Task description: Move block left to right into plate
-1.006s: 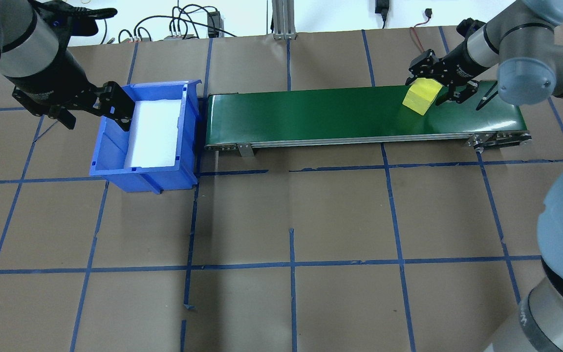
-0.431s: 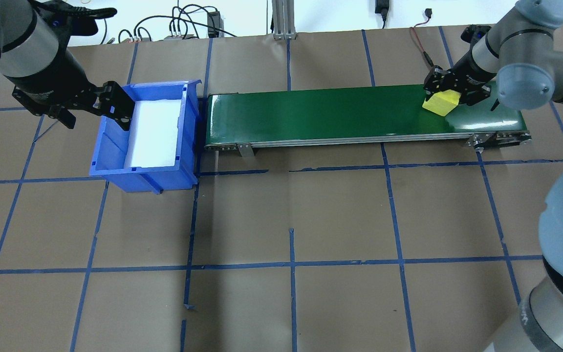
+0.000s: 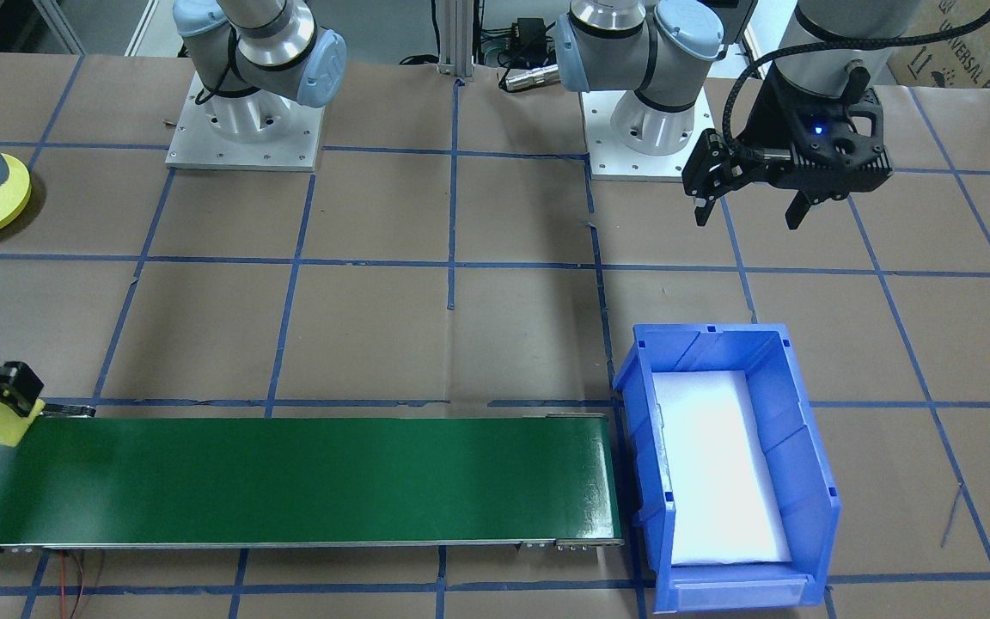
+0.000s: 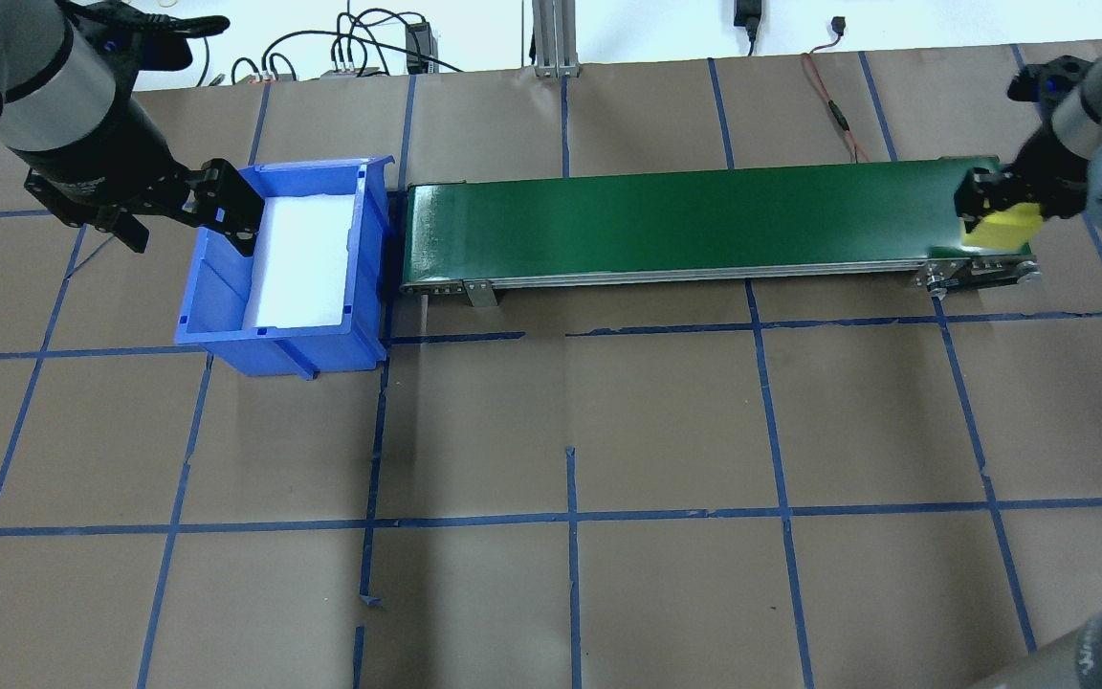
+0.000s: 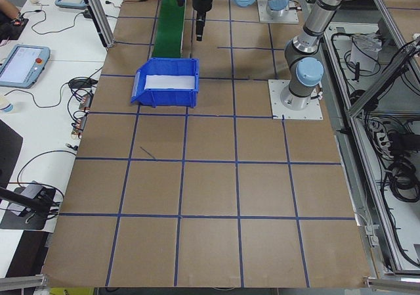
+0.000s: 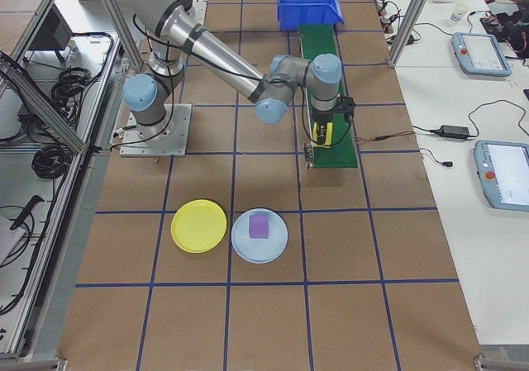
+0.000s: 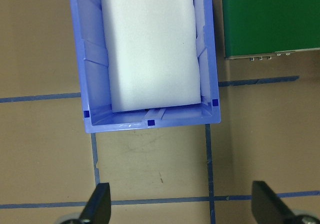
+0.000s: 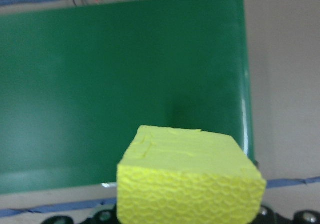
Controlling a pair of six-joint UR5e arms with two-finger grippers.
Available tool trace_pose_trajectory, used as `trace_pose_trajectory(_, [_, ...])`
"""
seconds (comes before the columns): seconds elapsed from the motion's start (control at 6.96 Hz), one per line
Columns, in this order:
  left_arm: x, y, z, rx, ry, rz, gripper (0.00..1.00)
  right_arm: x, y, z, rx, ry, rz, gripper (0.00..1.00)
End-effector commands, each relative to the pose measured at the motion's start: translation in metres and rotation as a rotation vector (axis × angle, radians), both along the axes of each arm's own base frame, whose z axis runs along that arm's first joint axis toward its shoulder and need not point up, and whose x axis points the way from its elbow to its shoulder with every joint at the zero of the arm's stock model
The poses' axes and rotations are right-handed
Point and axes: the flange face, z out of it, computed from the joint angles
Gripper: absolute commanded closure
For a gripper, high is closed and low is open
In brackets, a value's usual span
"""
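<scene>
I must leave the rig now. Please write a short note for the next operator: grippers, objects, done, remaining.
Right gripper: shut on the yellow block, at the right end of the green conveyor.
Left gripper: open, empty, beside the blue bin.
Yellow plate is empty; the purple block lies on the pale blue plate.
Done: yellow block picked.
Left: carry it to a plate and release.

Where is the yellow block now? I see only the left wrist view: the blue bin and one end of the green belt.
Observer: The right gripper holds the yellow block at the end of the belt far from the bin.
Operator: Is there a plate for it?
Observer: Yes, a yellow plate lies on the table beside a pale blue plate.
Operator: Is the pale blue plate free?
Observer: No, a purple block sits on it.
</scene>
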Motion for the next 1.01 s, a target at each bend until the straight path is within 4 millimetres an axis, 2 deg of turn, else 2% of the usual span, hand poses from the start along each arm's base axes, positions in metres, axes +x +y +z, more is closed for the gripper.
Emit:
trace_pose_trajectory(0.0, [0.000,0.000,0.000,0.000,0.000,-0.001,0.00,-0.099,0.137,-0.006,0.043,0.022,0.077,0.82])
trace_pose_trajectory(0.14, [0.000,0.000,0.000,0.000,0.000,0.001,0.00,-0.150,0.179,0.002,0.049,0.034,0.092,0.82])
trace_pose_trajectory(0.29, [0.000,0.000,0.000,-0.001,0.000,-0.001,0.00,-0.194,0.231,-0.006,0.070,-0.022,0.052,0.81])
trace_pose_trajectory(0.43, [0.000,0.000,0.000,0.000,0.000,-0.001,0.00,-0.223,0.278,-0.016,0.083,-0.057,0.033,0.81])
trace_pose_trajectory(0.58, [0.000,0.000,0.000,0.000,0.000,-0.001,0.00,-0.243,0.311,-0.022,0.096,-0.070,0.018,0.80])
trace_pose_trajectory(0.72, [0.000,0.000,-0.001,0.002,0.000,-0.001,0.00,-0.251,0.326,-0.033,0.099,-0.090,0.005,0.77])
trace_pose_trajectory(0.86, [0.000,0.000,-0.001,0.002,0.000,-0.001,0.00,-0.249,0.328,-0.048,0.109,-0.124,0.009,0.46])
